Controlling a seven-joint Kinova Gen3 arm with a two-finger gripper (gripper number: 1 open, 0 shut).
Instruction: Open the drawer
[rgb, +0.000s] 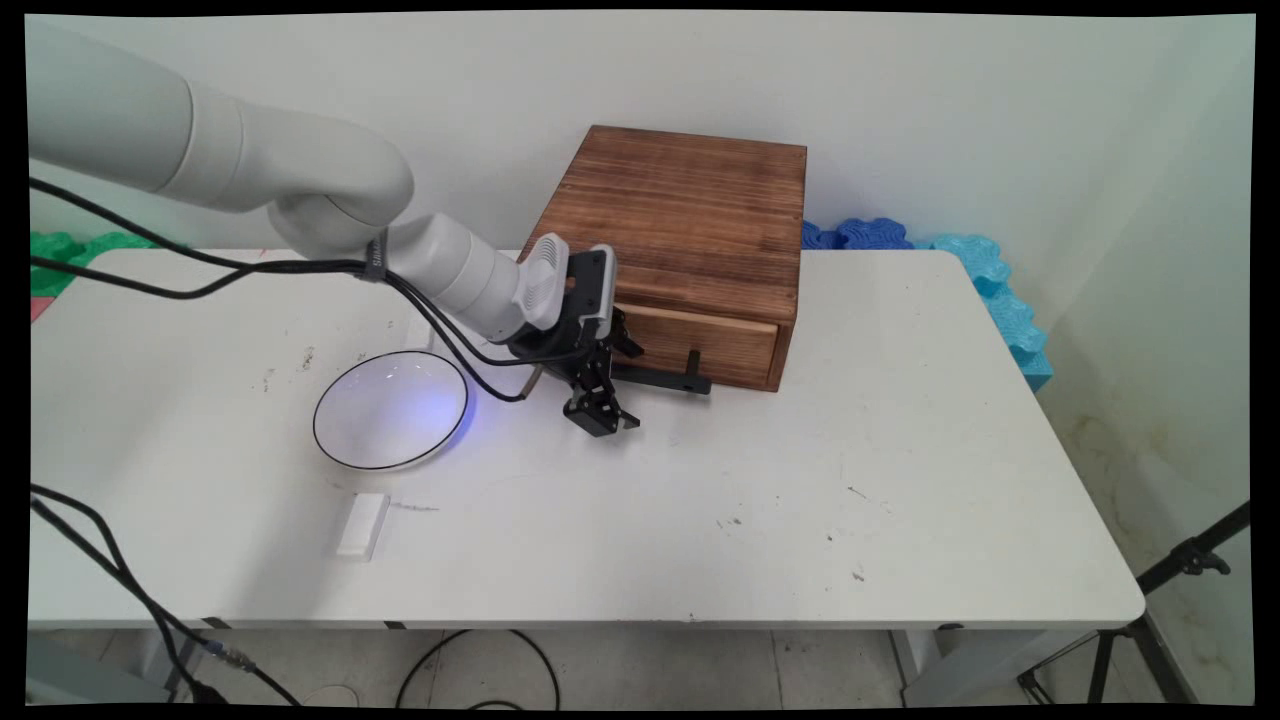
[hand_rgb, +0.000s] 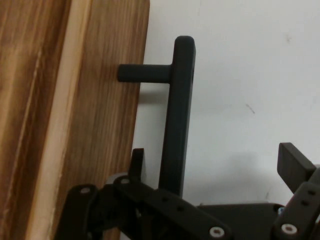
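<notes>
No brand, label or other writing can be read on the things on the table. The black gripper (rgb: 601, 413) hangs low over the white table (rgb: 900, 480), just in front of the wooden drawer box (rgb: 690, 210) that stands at the table's far side. Its fingers (hand_rgb: 295, 167) are spread apart in the hand view, and one finger sits between the drawer front (rgb: 700, 340) and the black bar handle (hand_rgb: 179, 115), while the other stands out on the handle's open side. So the handle lies between the fingers, gripped by neither; whether a finger touches it cannot be told. The drawer looks closed or nearly so. Left of the gripper lies a white plate with a dark rim (rgb: 391, 410), and nearer, a small white block (rgb: 362, 524).
</notes>
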